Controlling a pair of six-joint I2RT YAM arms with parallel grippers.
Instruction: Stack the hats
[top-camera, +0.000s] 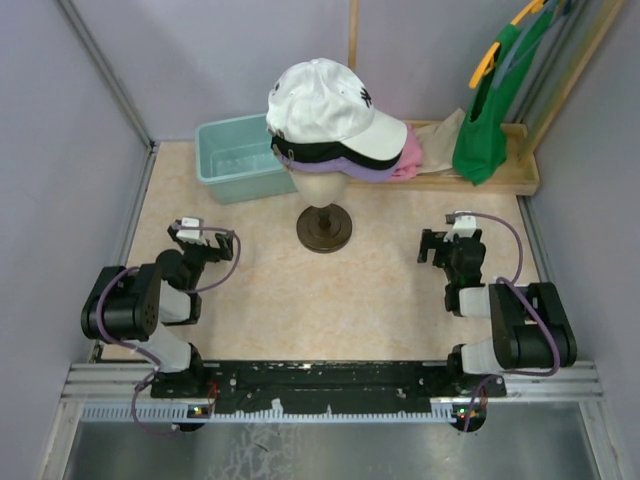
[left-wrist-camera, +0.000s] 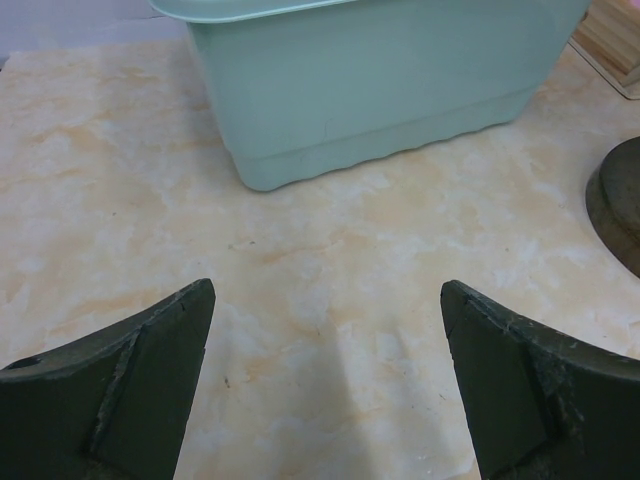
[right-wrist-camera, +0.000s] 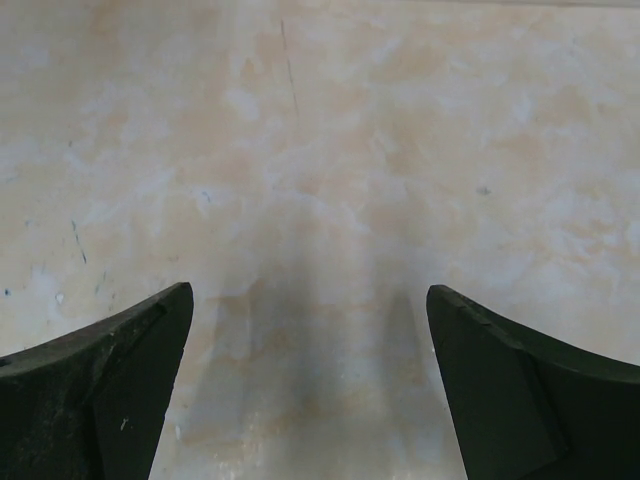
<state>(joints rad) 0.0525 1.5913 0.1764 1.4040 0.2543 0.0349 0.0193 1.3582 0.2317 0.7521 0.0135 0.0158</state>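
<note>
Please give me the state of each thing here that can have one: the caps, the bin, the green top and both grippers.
white cap, on top of the stack on the mannequin head
black cap, under the white cap, only its edge shows
purple cap, under the black cap
teal bin, upright, open at the top
green top, hanging at the back right
left gripper, open, holds nothing
right gripper, open, holds nothing

Beige table: teal bin, dark round base, perhaps wooden.
</note>
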